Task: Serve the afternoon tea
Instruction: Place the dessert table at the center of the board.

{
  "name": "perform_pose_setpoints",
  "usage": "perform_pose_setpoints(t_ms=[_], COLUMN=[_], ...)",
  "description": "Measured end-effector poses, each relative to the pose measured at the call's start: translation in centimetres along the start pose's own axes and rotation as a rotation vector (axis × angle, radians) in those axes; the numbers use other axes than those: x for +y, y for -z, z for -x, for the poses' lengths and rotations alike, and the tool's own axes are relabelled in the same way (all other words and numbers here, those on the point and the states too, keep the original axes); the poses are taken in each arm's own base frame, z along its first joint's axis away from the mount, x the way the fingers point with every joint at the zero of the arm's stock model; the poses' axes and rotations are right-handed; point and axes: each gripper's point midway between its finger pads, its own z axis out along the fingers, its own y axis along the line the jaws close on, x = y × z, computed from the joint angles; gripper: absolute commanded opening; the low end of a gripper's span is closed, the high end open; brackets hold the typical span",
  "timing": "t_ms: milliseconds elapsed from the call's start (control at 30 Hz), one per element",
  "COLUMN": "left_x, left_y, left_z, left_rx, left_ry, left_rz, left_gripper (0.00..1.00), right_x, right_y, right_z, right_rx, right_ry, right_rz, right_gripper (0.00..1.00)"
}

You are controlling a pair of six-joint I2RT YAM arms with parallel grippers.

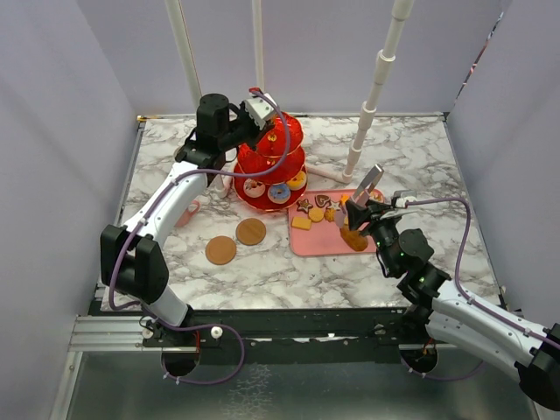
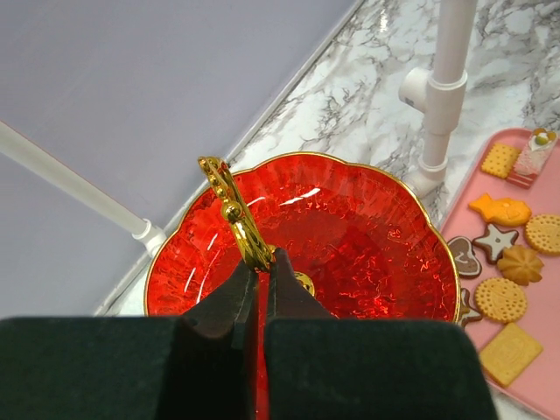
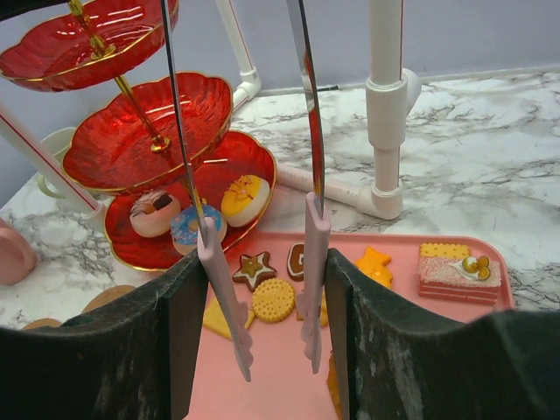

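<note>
You're loading pastries onto the red stand (image 1: pixel 269 166), far centre on the bench (image 1: pixel 332 280), with the pink tray (image 3: pixel 394 332) just right of it. Your left claw (image 2: pixel 260 262) is clamped shut on the gold finial (image 2: pixel 229 210), apparently to shift the stand. Your right claw (image 3: pixel 262 289) grips the tongs (image 3: pixel 311 262), whose tips are apart and empty over the cookies (image 3: pixel 273 299). Next, lower them and pinch one.
</note>
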Motion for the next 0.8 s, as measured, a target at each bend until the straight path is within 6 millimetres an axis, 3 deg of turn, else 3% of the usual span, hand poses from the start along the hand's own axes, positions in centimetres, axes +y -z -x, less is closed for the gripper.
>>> perform_pose_setpoints(t_ms=[267,800], left_x=[1.4,1.7], left_y=[-0.1,-0.8], left_z=[-0.1,-0.3], left_rx=[-0.018,-0.036], left_ry=[-0.006,0.011], left_rz=[0.03,0.034], left_gripper=[0.0,0.0], right_x=[-0.2,-0.2], right_y=[0.0,-0.2], right_z=[-0.1,-0.6], right_rx=[0.003,0.018], right_ry=[0.003,0.011], right_rz=[-0.009,-0.012], right_gripper=[0.54,0.53])
